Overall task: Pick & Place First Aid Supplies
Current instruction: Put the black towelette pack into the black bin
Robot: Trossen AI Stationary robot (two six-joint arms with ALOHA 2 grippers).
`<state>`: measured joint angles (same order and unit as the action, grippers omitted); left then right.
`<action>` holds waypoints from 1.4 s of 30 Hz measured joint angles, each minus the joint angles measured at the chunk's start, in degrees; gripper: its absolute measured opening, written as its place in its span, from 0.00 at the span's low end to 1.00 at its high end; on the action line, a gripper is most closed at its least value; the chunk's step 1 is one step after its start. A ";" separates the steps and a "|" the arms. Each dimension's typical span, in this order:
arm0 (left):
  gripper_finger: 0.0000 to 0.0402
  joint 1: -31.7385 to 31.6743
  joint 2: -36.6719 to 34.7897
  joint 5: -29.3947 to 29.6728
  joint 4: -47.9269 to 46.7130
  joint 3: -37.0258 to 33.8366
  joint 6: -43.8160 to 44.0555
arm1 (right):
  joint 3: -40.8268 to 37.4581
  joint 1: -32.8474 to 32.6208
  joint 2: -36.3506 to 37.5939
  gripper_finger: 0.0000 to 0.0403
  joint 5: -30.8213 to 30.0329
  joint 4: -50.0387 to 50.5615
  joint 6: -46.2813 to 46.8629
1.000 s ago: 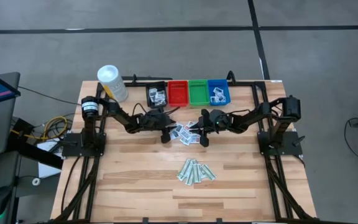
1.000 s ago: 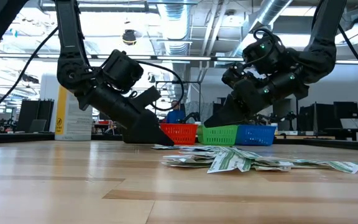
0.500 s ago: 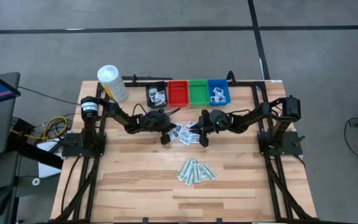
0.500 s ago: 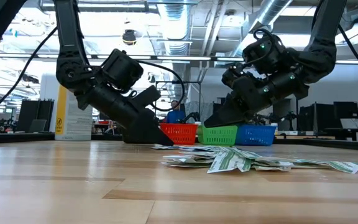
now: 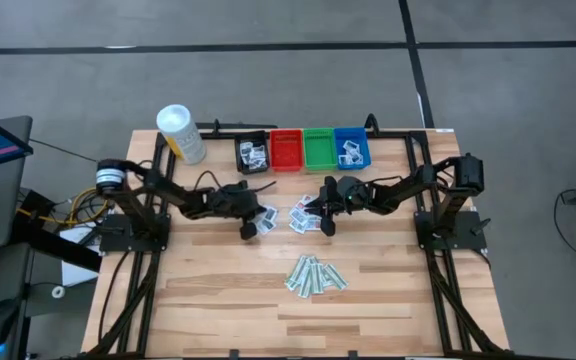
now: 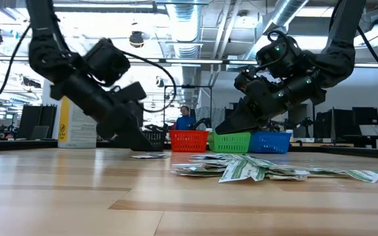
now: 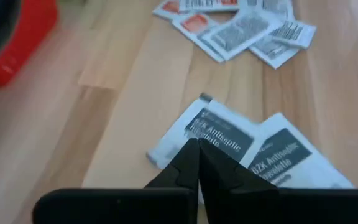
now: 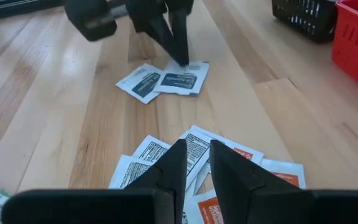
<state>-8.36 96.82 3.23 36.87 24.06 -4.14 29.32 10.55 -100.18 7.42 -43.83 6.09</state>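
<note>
My left gripper (image 5: 249, 228) has swung left, fingers pressed together on a dark-print packet (image 7: 213, 134); whether it pinches, I can't tell. The right gripper (image 8: 194, 163), slightly parted, hovers over the packet pile (image 5: 306, 216).

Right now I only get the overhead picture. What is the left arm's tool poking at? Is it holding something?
Observer: Its wrist view shows the left tool shut, with the tips resting on a white packet printed "Antiseptic". The packet lies flat on the table.
Operator: Just one packet there?
Observer: Two. A second matching packet lies beside it, with the edges overlapping.
Operator: And the right tool?
Observer: The right tool has its fingers slightly apart, above packets with orange-red print.
</note>
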 joint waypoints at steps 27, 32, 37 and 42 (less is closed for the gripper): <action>0.34 -1.26 -1.62 -1.12 2.04 -1.34 -1.32 | 0.00 0.07 0.02 0.16 0.00 0.00 0.00; 0.33 -2.75 -1.30 -1.10 2.05 -1.29 0.84 | 0.00 0.05 0.02 0.16 0.00 0.00 0.00; 0.31 -2.73 3.22 -3.42 3.08 -0.55 1.22 | 0.04 0.07 0.02 0.16 0.00 -0.02 0.00; 0.30 -2.90 9.10 -3.89 6.11 1.50 1.71 | 0.04 0.02 0.02 0.16 0.00 -0.03 0.00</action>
<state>-11.26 105.92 -0.66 42.98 25.56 -2.43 29.36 10.57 -100.16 7.42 -43.86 6.09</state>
